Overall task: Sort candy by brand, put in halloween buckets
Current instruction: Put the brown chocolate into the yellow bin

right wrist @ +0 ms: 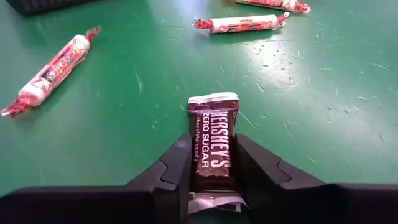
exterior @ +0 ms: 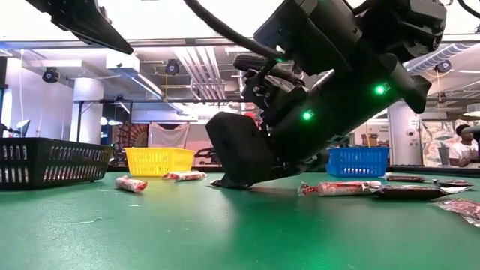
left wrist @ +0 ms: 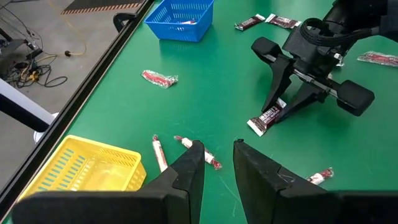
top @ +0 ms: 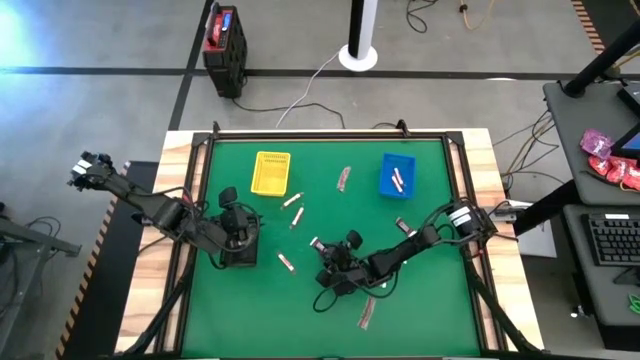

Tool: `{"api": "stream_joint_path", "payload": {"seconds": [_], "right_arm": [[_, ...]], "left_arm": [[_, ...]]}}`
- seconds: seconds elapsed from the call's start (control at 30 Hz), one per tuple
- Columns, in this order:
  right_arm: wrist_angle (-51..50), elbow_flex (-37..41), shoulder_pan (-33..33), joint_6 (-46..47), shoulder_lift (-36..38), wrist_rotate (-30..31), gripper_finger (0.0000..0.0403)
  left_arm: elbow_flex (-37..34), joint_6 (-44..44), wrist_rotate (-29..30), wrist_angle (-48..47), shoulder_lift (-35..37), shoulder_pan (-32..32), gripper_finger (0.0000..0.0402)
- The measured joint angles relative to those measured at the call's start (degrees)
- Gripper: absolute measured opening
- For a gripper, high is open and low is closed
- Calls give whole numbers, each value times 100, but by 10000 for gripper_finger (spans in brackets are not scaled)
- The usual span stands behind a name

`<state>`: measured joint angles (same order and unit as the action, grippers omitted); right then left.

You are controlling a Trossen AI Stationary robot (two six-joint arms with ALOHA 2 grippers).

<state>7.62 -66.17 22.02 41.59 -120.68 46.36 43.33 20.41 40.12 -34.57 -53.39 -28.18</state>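
Right wrist view: claw [right wrist: 211, 171] astride candy [right wrist: 212, 149].

Your two arms are dark, nearly black, built of chunky rounded links. The right arm [top: 425, 238] carries a pale silver-white collar near its base and a black cable looping beside it. In the low view its housing shows small green indicator lights and dark cables arching over the top. The right gripper [left wrist: 281, 106] has a long crossbar with rounded block ends and two slim, tapering black fingers. The left gripper [left wrist: 217, 163] has broad, matte black fingers with angular, stepped edges. The left arm [top: 165, 210] ends in a pale fitting at its outer joint.
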Motion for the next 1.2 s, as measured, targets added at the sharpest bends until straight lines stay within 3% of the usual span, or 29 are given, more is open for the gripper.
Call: {"api": "stream_joint_path", "payload": {"seconds": [0.2,0.67,0.83,1.0,1.2], "right_arm": [[-53,13,-38,-135,164,-27,107],[76,15,-336,-699,646,-93,95],[47,10,-535,-998,1011,-992,95],[76,2,-805,-936,1412,-2532,95],[103,0,-1049,-756,1772,-3523,93]], "left_arm": [[0,-1,0,3,0,0,70],[-134,-208,-180,77,0,0,70],[-736,-1388,-1476,1138,7,-4,70],[-1523,-2425,-1556,2861,7,0,70],[-2135,-3436,-1561,4298,7,0,95]]}}
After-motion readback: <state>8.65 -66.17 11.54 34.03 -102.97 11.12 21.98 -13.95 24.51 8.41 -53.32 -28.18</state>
